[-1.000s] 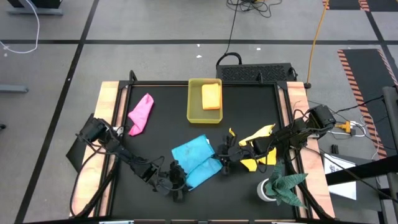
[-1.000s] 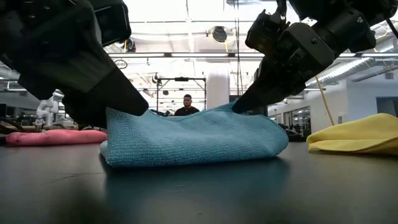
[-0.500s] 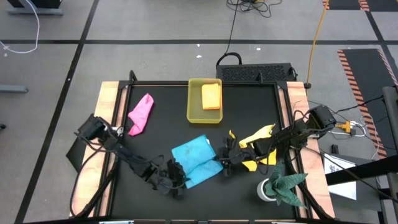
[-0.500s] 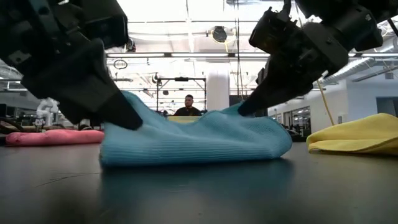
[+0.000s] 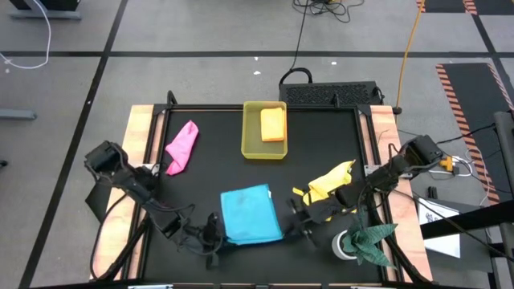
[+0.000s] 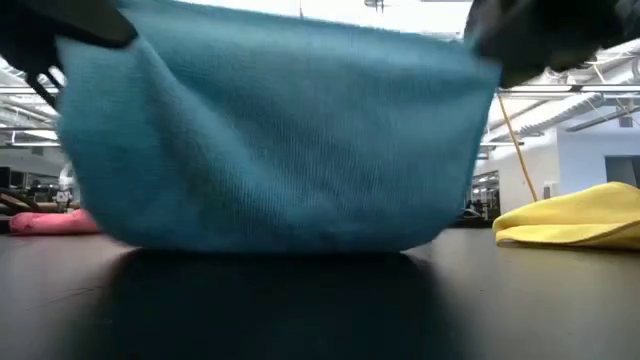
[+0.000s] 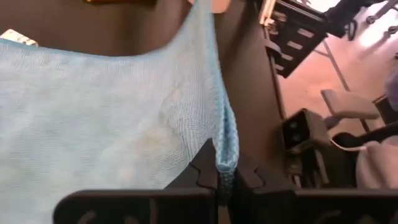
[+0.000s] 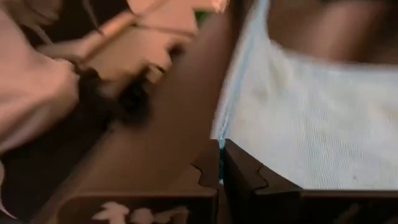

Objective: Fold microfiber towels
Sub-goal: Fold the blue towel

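My left gripper [image 5: 212, 241] and right gripper [image 5: 299, 226] each pinch a near corner of the light blue towel [image 5: 250, 214], holding it stretched between them above the black table [image 5: 209, 164], near the front edge, beside the yellow towel [image 5: 325, 186].

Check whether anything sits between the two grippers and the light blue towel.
Nothing visible does. The left gripper and the right gripper are each shut on an edge of the light blue towel, holding it up off the black table.
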`<state>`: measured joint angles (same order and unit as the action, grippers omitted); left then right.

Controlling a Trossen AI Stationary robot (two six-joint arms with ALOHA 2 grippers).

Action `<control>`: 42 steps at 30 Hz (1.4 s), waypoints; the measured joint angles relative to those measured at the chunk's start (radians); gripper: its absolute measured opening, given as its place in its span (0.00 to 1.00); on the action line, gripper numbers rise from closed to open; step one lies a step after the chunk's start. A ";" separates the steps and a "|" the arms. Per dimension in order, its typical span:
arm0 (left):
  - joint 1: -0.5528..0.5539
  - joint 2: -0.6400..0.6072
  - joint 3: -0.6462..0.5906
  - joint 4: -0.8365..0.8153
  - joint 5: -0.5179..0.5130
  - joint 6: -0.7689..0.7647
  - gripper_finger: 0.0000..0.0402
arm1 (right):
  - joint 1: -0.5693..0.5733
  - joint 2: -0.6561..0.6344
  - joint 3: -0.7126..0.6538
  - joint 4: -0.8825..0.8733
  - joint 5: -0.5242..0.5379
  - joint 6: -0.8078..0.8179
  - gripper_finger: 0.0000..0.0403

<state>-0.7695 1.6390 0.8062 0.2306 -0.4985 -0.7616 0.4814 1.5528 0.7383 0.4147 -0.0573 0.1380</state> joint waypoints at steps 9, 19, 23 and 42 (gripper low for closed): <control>0.005 0.000 0.000 -0.194 -0.122 -0.081 0.02 | -0.028 -0.010 0.000 0.069 0.219 0.004 0.00; 0.059 0.000 0.000 -0.556 -0.189 -0.315 0.03 | -0.211 0.026 0.000 0.071 0.287 -0.004 0.00; 0.092 0.000 0.000 -0.642 -0.186 -0.322 0.01 | -0.259 0.086 0.000 0.091 0.284 -0.003 0.00; 0.173 0.000 -0.002 -0.627 -0.133 -0.212 0.05 | -0.290 0.123 0.000 0.049 0.111 0.112 0.00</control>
<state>-0.5968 1.6394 0.8043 -0.3964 -0.6312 -0.9731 0.1910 1.6760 0.7383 0.4636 0.0536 0.2503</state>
